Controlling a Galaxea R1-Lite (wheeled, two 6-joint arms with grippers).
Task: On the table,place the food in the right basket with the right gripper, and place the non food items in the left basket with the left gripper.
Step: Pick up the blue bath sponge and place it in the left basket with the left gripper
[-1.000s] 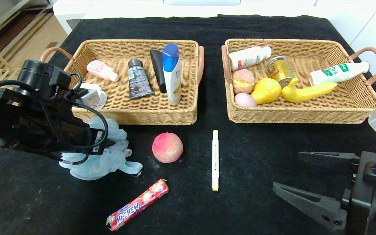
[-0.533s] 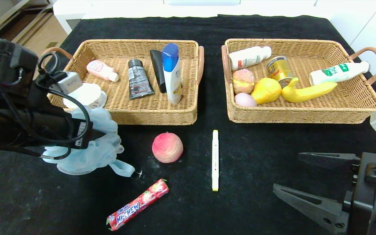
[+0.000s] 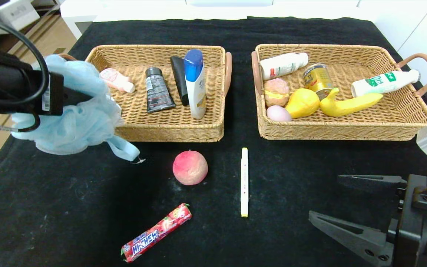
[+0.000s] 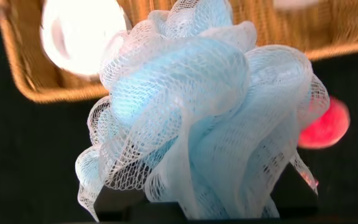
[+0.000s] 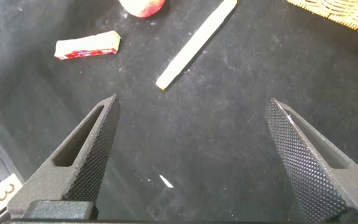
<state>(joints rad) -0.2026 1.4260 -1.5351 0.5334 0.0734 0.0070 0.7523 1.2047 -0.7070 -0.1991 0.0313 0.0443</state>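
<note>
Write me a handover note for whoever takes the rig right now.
Left gripper: shut on the blue bath pouf, lifted at the left basket's near-left corner.
Right gripper: open, parked low over the table's near-right side.
Done: toiletries in left basket, food in right basket.
Left: drop pouf; marker goes left; peach and candy bar go right.
</note>
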